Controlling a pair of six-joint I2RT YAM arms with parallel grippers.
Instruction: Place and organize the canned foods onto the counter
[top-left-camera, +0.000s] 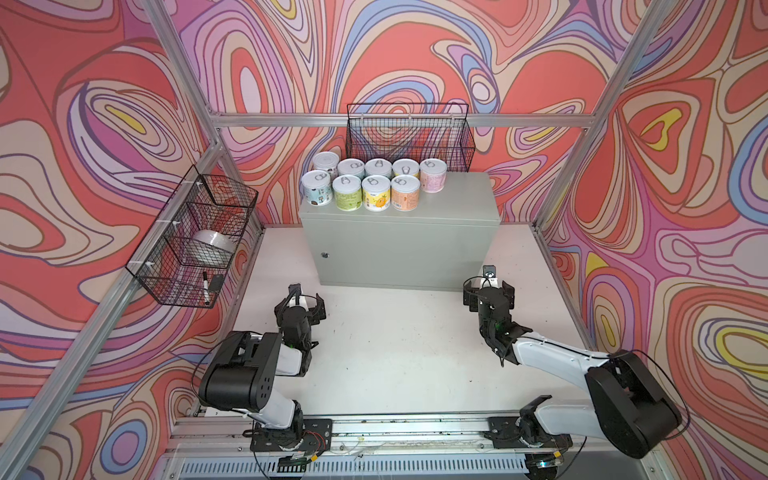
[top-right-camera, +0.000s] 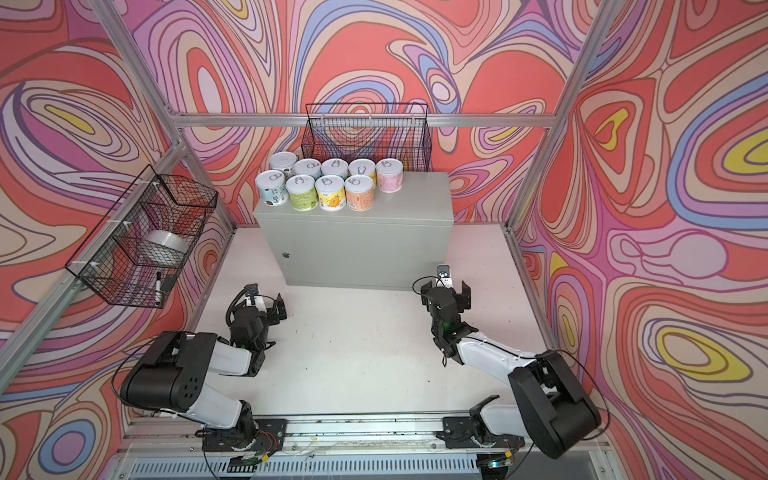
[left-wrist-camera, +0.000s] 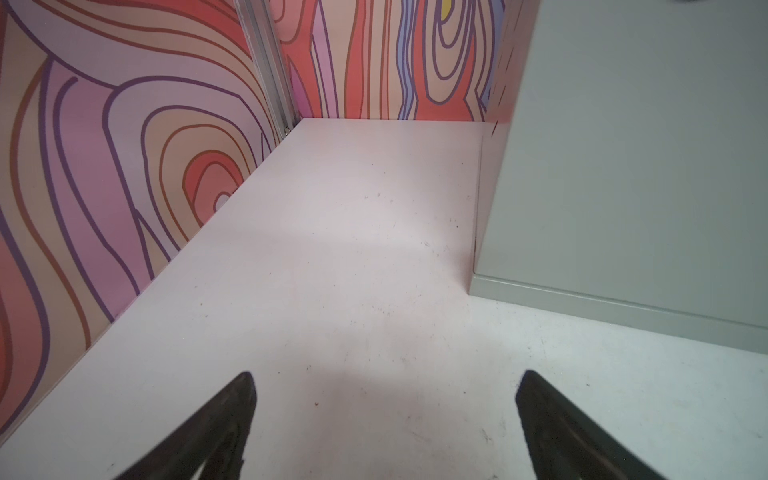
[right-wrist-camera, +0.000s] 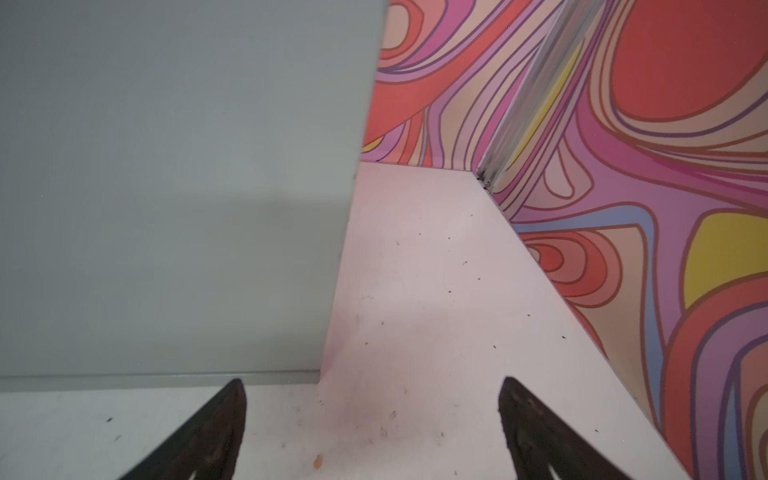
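Claws: left gripper (top-left-camera: 300, 305) and right gripper (top-left-camera: 488, 291) both hang low over the table (top-left-camera: 395, 357), jaws spread wide and nothing between them. The wrist views show only bare tabletop between the fingers.
Tabletop: white and scuffed, with nothing standing on it but the counter (top-left-camera: 465, 199).
Step in hand: this looks like the end of the job, with both arms just in front of the counter and empty.
Next move: little is called for, I'd say. At most, nudge the pink end one into line, then draw the arms clear.
Counter top: one grey cabinet, the right end of its top bare.
Count: nine cans (top-left-camera: 376, 192), all upright on the counter's left and middle, four in the front row and five behind, packed close.
Beyond: two wire baskets (top-left-camera: 195, 245), one on the left wall holding a marker (top-left-camera: 205, 286), one on the back wall.
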